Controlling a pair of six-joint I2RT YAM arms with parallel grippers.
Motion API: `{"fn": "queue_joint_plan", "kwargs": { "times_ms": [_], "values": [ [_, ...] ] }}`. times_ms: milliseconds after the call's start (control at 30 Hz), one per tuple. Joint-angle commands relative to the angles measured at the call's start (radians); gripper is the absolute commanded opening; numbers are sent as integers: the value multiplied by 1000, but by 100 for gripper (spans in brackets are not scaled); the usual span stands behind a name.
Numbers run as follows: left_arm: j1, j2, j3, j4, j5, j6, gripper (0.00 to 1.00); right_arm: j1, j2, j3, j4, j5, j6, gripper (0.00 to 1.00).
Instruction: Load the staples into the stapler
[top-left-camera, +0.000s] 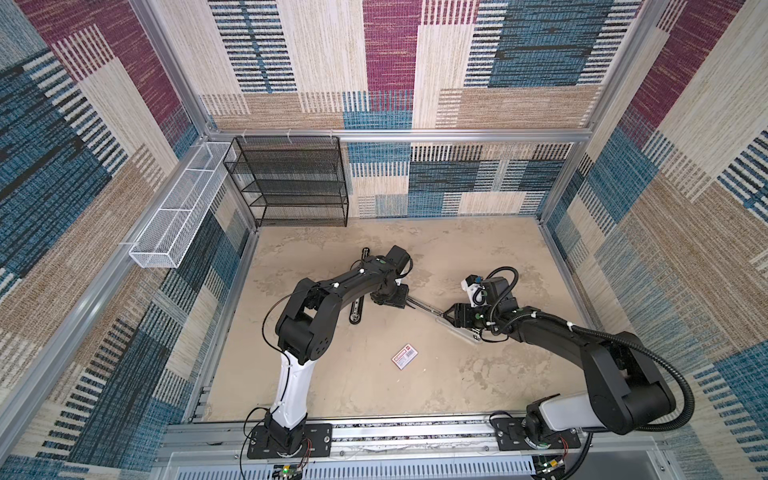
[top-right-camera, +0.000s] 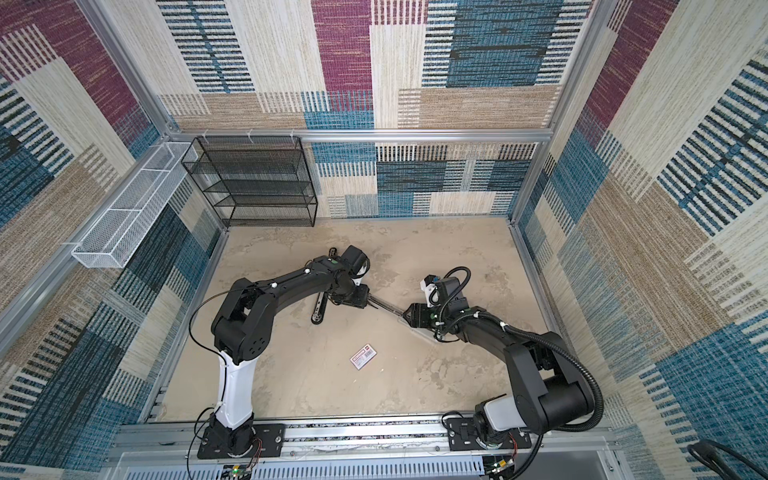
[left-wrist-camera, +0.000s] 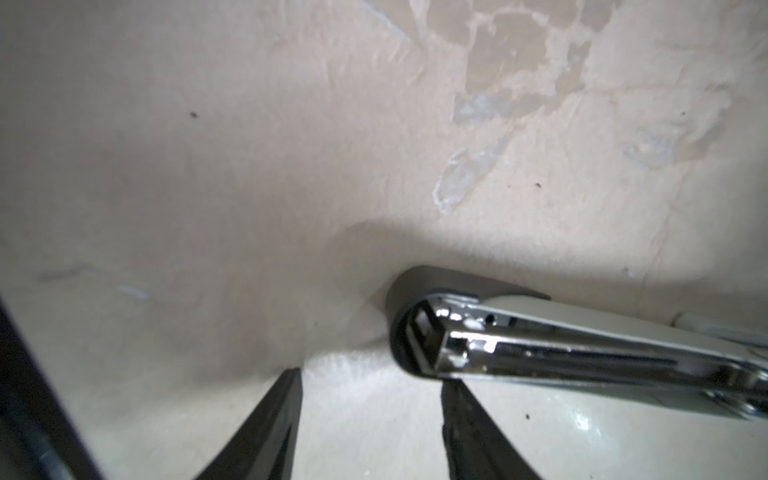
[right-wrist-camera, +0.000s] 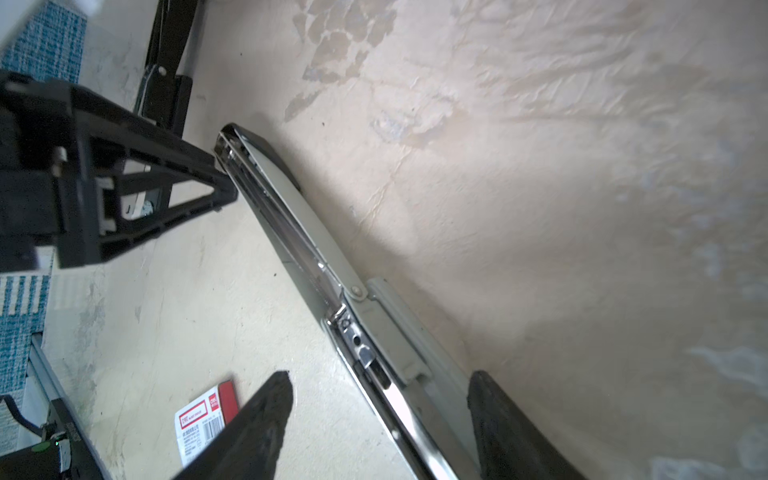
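Two grippers meet at the stapler (right-wrist-camera: 282, 208), lying opened flat mid-worktop. At its tip the left gripper (left-wrist-camera: 370, 380) holds nothing, jaws apart; over its other end the right gripper (right-wrist-camera: 380, 376) straddles it, jaws spread and not clamped. Nearer the front edge lies the staples box (top-left-camera: 404, 356).

The stapler (top-left-camera: 428, 308) lies opened flat in the middle of the table (top-left-camera: 478, 249), running from far left to near right. The left gripper (left-wrist-camera: 371, 377) sits at its far-left tip; the right gripper (right-wrist-camera: 380, 374) straddles its near-right half. The staple box (top-left-camera: 404, 356) lies nearer, apart from it. A long bar (top-left-camera: 356, 309) lies left of the stapler, partly under the left arm (top-left-camera: 332, 291). A mesh rack (top-left-camera: 291, 183) stands in the far-left corner, a wire basket (top-left-camera: 174, 212) on the left wall
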Motion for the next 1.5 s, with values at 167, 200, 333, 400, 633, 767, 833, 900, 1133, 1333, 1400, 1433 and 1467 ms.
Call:
{"fn": "queue_joint_plan", "kwargs": {
  "times_ms": [167,200,333,400,633,767,833,900,1133,1333,1400,1433,1467],
  "values": [
    [10,-242,-211,70,5,-24,68,66,89,67,-4,55,-36,68],
    [18,-278,-248,88,2,-36,68,78,105,77,-10,74,-38,67],
    [85,-442,-410,146,27,-87,70,134,189,145,-49,147,-45,61],
    [118,-513,-468,154,9,-98,73,164,221,170,-55,192,-46,60],
    [189,-654,-585,131,-45,-93,78,204,345,283,-55,268,7,41],
    [199,-680,-634,139,-51,-114,80,204,406,373,-51,309,59,31],
    [201,-693,-658,153,-56,-136,88,203,437,424,-47,328,84,29],
    [203,-705,-679,170,-66,-154,99,204,473,481,-52,346,106,28],
    [228,-740,-715,220,-73,-236,99,203,623,705,-95,387,147,24],
    [280,-762,-712,200,-44,-301,99,200,703,820,-136,423,182,24],
    [308,-756,-716,213,17,-295,99,197,711,827,-129,421,181,24],
    [321,-751,-716,220,50,-290,99,197,716,833,-132,425,180,25],
    [334,-742,-718,231,89,-277,96,197,717,840,-137,431,178,25]
  ]
}}
